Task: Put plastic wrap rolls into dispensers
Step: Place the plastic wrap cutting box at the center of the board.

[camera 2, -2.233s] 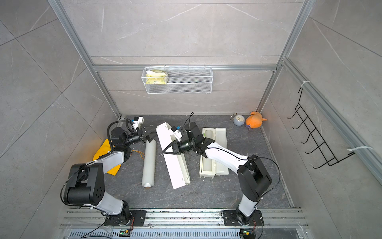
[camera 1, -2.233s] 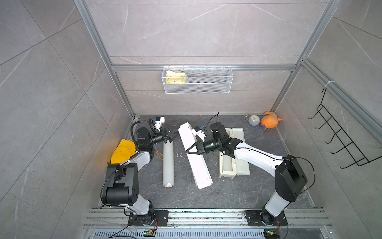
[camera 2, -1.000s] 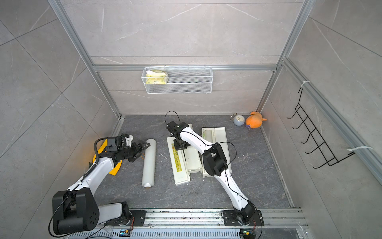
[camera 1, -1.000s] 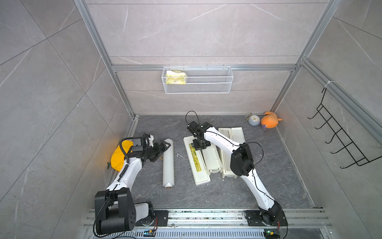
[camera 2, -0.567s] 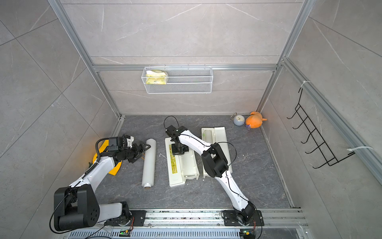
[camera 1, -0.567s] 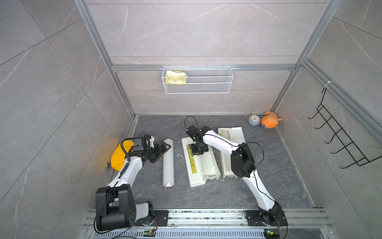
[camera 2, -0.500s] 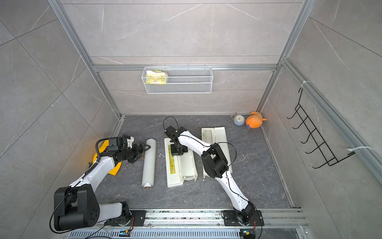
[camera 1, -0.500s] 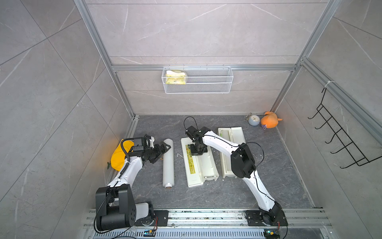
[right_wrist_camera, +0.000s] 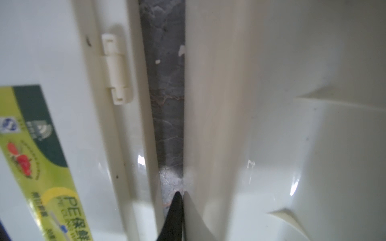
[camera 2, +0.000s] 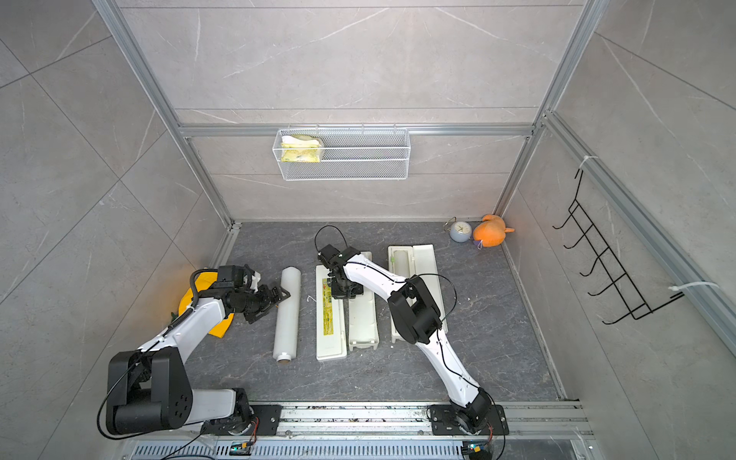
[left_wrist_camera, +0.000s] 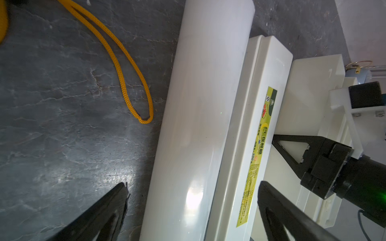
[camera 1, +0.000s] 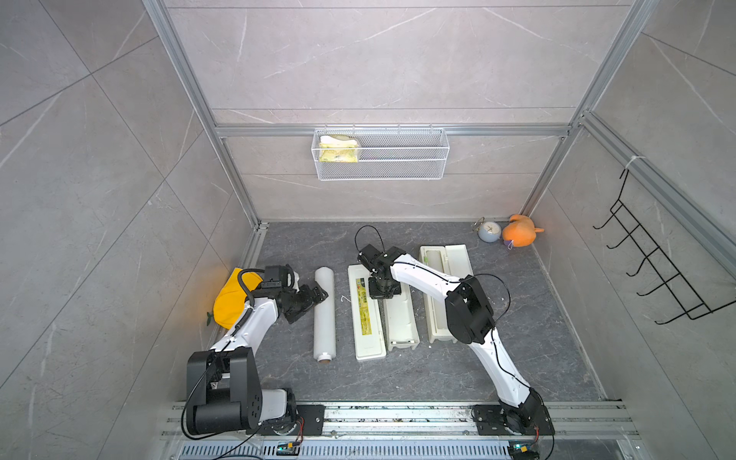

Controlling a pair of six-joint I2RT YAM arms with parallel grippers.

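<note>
Since two seconds ago, the long cream-white plastic dispenser has gone from slanting across the dark grey stone-patterned worktop to lying flat and opened out. Its lid, yellow-green label strip up, lies beside its trough. The translucent-white roll of plastic wrap lies loose on the worktop, just left of that lid and parallel to it, with its brown core showing at the near end. Your left gripper stands at the roll's far half, jaws spread wide, holding nothing. Your right gripper is down at the hinge line between lid and trough. One black fingertip shows in the gap there, and I cannot tell how its jaws stand. The second cream-white dispenser lies open to the right, partly under that arm. A yellow cloth lies by the left wall. An orange plush toy and a small round clock sit in the far right corner.
</note>
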